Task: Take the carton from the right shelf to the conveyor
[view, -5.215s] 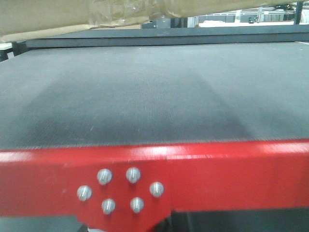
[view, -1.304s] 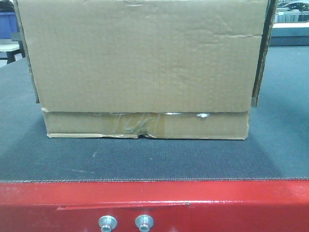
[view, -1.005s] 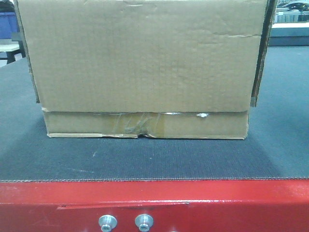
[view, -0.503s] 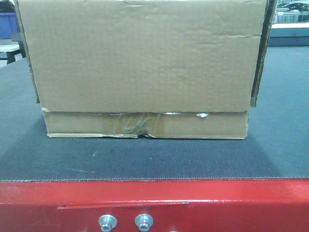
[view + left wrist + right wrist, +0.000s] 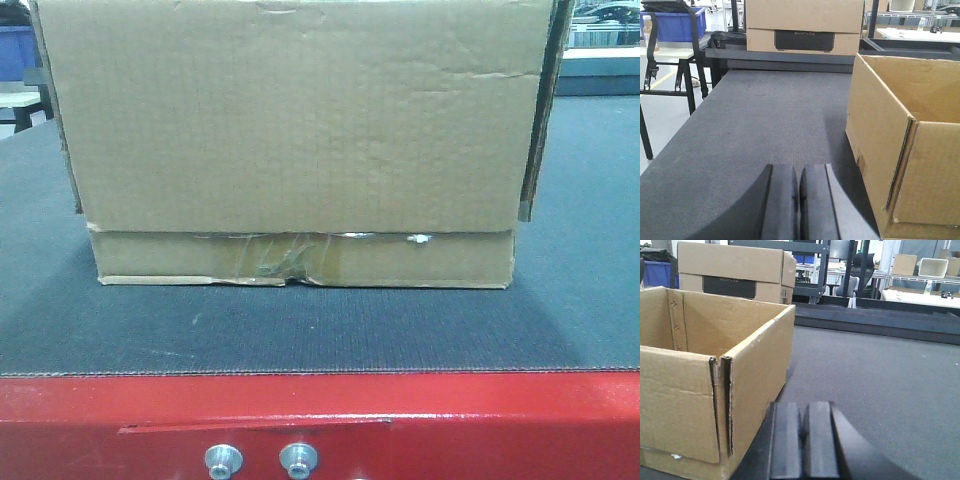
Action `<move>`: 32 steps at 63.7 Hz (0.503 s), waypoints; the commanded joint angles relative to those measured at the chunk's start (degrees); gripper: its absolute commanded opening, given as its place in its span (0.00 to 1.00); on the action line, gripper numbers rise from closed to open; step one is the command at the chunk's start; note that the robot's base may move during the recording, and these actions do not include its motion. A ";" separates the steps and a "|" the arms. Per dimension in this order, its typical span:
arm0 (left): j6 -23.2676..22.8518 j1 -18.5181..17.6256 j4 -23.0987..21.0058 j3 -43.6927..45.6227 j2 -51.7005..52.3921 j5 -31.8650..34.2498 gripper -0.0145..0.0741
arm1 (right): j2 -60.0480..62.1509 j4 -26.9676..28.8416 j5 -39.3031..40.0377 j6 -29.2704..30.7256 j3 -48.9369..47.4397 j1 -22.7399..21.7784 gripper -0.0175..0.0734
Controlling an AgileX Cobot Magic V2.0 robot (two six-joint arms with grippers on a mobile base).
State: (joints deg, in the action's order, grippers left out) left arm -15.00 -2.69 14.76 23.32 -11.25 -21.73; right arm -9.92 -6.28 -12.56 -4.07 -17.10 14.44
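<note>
Both grippers are sitting low over the conveyor (image 5: 300, 340) with pads pressed together, holding nothing — the left gripper (image 5: 798, 200) just left of the carton (image 5: 295, 140), the right gripper (image 5: 801, 445) just right of it. The open-topped carton is resting on the belt behind the red frame edge (image 5: 400, 420); beyond — another cardboard box (image 5: 805, 25) is standing.

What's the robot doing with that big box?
The big open brown cardboard carton sits on the wide dark grey conveyor belt, just behind its red metal edge. Nothing is holding it. The left claw is shut beside the carton's left wall, and the right claw is shut beside its right wall.
</note>
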 commanded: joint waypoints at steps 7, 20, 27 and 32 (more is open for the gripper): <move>-0.16 0.22 -0.07 -0.08 0.10 1.39 0.18 | 0.32 0.03 1.56 0.01 0.00 -0.19 0.12; -0.16 0.22 -0.07 -0.08 0.10 1.39 0.18 | 0.32 0.03 1.56 0.01 0.00 -0.19 0.12; -0.16 0.53 -0.37 -0.86 0.02 1.43 0.18 | 0.32 0.03 1.56 0.01 0.00 -0.19 0.12; 3.03 1.95 -1.78 -1.89 0.62 1.59 0.18 | 0.32 0.03 1.56 0.01 0.00 -0.19 0.12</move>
State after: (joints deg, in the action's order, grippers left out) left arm -14.45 -1.97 14.49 22.29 -11.25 -21.62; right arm -9.84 -6.28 -12.51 -4.07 -17.10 14.44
